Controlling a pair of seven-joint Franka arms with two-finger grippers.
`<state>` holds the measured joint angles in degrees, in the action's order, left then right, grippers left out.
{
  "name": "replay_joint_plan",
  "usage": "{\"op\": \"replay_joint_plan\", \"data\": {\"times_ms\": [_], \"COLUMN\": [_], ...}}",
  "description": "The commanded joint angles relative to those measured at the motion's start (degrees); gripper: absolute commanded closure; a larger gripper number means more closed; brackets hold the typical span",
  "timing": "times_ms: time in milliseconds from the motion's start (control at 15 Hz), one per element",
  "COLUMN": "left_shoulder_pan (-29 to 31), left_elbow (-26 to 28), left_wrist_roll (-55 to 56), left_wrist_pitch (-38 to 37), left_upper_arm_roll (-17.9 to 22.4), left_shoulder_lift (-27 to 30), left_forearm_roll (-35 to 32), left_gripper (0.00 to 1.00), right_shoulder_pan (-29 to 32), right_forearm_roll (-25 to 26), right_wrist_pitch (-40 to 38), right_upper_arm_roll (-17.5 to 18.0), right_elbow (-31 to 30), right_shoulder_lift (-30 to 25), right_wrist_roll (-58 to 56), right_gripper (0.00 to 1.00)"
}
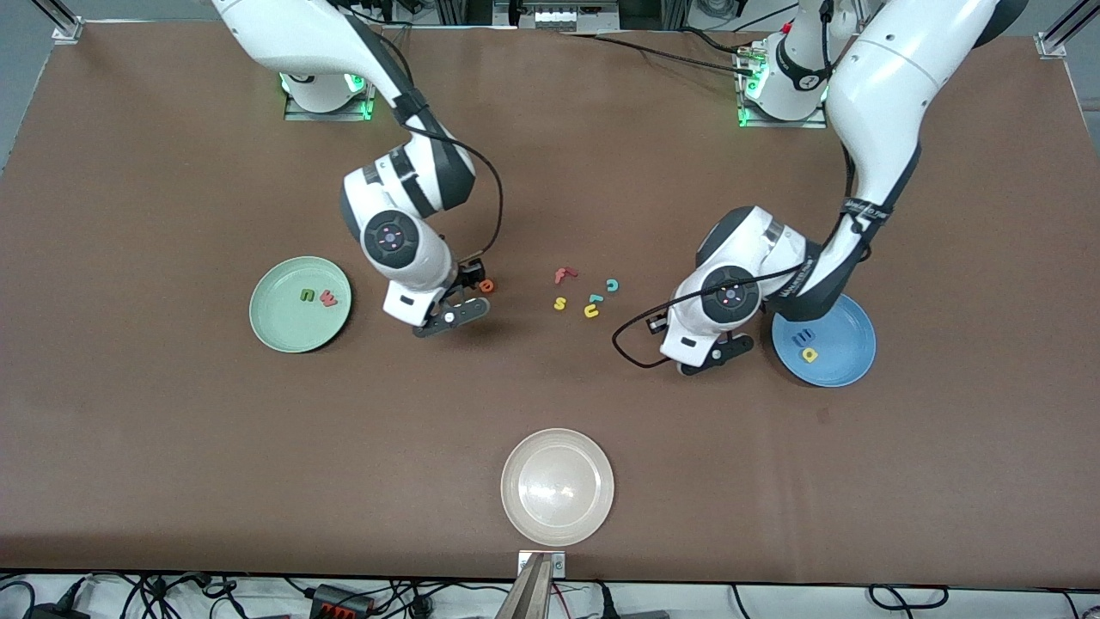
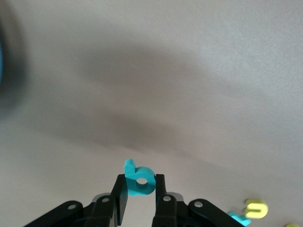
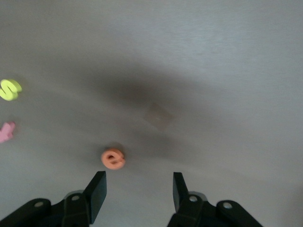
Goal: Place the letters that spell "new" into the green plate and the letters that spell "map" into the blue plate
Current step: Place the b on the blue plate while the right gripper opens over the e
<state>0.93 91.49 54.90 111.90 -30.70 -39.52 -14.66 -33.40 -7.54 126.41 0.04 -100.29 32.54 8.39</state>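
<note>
The green plate holds the dark green n and the pinkish-red w. The blue m and the yellow a lie in the blue plate. My left gripper is shut on the teal p and hangs over the bare table, between the loose letters and the blue plate. The orange e lies on the table. My right gripper is low beside it, open, with the e just past one fingertip and not between the jaws.
Loose letters lie mid-table: a red f, a teal c, a yellow s, a yellow u. A whitish-beige plate stands near the front edge. A black cable loops beside the left hand.
</note>
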Motion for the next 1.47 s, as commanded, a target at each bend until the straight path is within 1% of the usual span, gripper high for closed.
{"op": "replay_joint_plan", "data": {"times_ms": [0,200,401,601,668,936,1069,1203,1337,1403], "left_shoulder_pan": [3.5,7.0,11.3,16.5,18.0,21.7,23.5,25.3,25.9,25.9], "left_elbow": [-0.1,-0.1,0.4,0.7,0.8,1.1,1.5,3.7,6.5,7.0], "left_wrist_roll": [-9.3,-19.5,-30.1,-40.7,-43.9,-51.6,-55.4,-58.1,-58.4,-58.4], "left_wrist_pitch": [-4.1,-6.1,-6.4,-6.1,-5.8,-5.6,-4.2,-0.9,2.4,3.1], "left_upper_arm_roll": [-0.4,-0.4,-0.3,-0.2,-0.2,0.0,0.3,0.3,0.4,0.5], "left_shoulder_lift": [2.4,3.6,4.0,3.8,3.6,3.2,2.7,2.5,2.5,2.5], "left_forearm_roll": [-1.2,-1.2,-1.2,-1.2,-1.2,-1.2,-2.0,-3.6,-3.7,-3.8], "left_gripper": [0.86,0.86,0.86,0.86,0.86,0.86,0.86,0.85,0.85,0.85], "right_shoulder_pan": [-2.3,-4.1,-5.0,-5.3,-5.3,-5.4,-5.8,-6.1,-6.2,-6.2], "right_forearm_roll": [-0.2,-0.1,0.1,0.3,1.2,2.3,2.4,2.3,2.3,2.3], "right_wrist_pitch": [0.8,0.9,1.3,3.3,3.7,3.8,3.7,3.8,3.8,3.8], "right_upper_arm_roll": [-0.3,-0.4,-0.6,-0.8,-0.8,-0.8,-0.8,-0.8,-0.9,-0.9], "right_elbow": [1.4,1.3,1.4,1.4,1.4,1.3,1.3,1.3,1.3,1.3], "right_shoulder_lift": [1.7,3.0,4.0,4.9,5.1,5.4,5.4,5.9,6.0,6.0], "right_wrist_roll": [4.5,7.9,10.8,11.0,11.1,13.2,13.5,13.6,13.6,13.6], "right_gripper": [0.35,0.36,0.36,0.36,0.36,0.37,0.37,0.39,0.4,0.4]}}
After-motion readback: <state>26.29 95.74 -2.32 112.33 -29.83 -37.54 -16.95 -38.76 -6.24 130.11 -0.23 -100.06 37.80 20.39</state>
